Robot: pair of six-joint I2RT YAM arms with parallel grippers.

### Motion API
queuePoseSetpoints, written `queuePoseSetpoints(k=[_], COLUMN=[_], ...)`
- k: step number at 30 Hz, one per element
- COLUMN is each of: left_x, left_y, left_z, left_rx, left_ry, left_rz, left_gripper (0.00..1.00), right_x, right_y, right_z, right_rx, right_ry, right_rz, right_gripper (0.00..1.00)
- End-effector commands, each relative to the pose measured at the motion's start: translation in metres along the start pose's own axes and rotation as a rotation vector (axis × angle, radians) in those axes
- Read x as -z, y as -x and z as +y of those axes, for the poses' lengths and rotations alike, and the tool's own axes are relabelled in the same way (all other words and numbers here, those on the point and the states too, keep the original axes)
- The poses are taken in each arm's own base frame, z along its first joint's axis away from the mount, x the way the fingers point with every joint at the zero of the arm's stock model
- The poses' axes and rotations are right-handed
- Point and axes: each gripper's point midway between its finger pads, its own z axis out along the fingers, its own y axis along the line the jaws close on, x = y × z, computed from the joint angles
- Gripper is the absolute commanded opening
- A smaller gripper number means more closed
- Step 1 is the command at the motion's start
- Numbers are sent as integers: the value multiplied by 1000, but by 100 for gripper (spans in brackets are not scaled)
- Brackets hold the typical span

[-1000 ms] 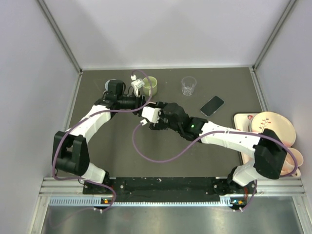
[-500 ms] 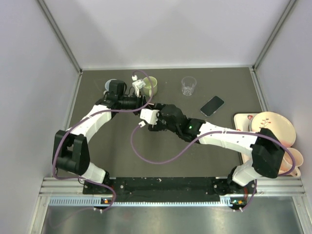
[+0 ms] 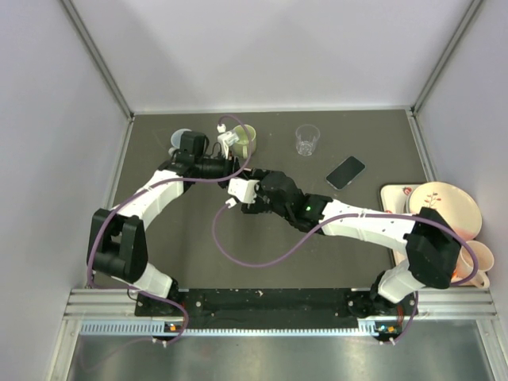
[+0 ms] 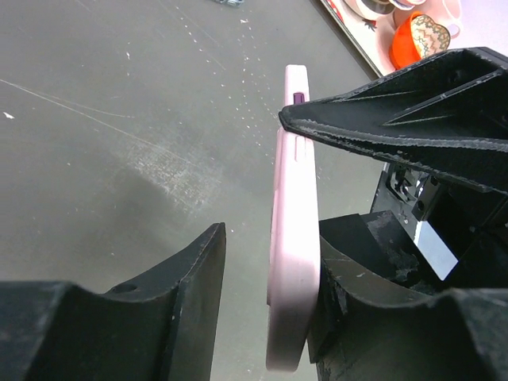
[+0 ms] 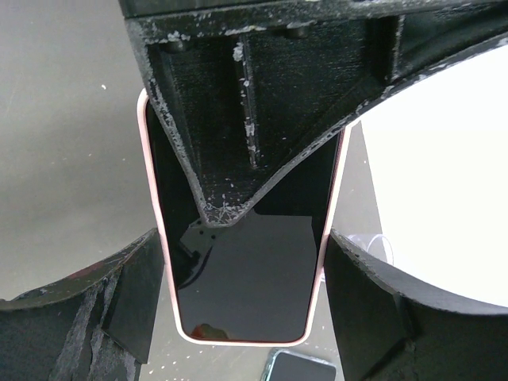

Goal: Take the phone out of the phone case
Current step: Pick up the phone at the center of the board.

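Extraction not yet begun: right gripper (image 5: 242, 246) clamping case (image 4: 292, 238) edges, phone (image 5: 238, 294) sitting inside; left gripper (image 4: 268, 246) part-open, straddling case. Next likely needing: left pinching, peeling case off.

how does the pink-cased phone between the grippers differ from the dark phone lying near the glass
The pink-cased phone is gripped across its width by the right gripper; the dark phone lies flat and untouched on the table. The pink-cased phone has a pink rim around its screen; the dark phone shows no pink. The pink-cased phone sits between the arms; the dark phone lies further right. Both are dark slabs with rounded corners.
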Motion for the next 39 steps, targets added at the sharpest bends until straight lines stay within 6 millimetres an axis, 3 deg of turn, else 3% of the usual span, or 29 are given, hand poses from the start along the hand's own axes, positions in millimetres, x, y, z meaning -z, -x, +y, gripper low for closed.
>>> queuePoseSetpoints(k=[1, 14, 21, 28, 33, 34, 35, 36, 39], left_x=[-1, -2, -4, -3, -2, -2, -1, -1, 3], left_y=[4, 3, 2, 2, 2, 3, 5, 6, 10], left_z=[1, 1, 2, 2, 3, 3, 3, 3, 5], left_rx=[-35, -30, -22, -25, -34, -38, -42, -46, -60], left_ry=[-3, -2, -9, -10, 2, 6, 12, 16, 42], left_rz=[-14, -12, -7, -6, -10, -12, -16, -18, -31], left_gripper=[47, 45, 30, 1, 0, 0, 0, 0, 0], right_x=[6, 5, 4, 3, 1, 0, -2, -3, -1], right_y=[31, 33, 32, 31, 33, 33, 33, 35, 38], right_z=[-32, -31, -32, -37, -42, -41, -38, -35, -34], right_rx=[-34, -35, -41, -37, -40, -32, -28, -25, -53], right_ry=[-124, -121, -135, -167, -189, -172, -152, -122, -107], right_rz=[-99, -102, -97, -94, -89, -81, -71, -61, -77], right_gripper=[0, 0, 0, 0, 0, 3, 12, 34, 59])
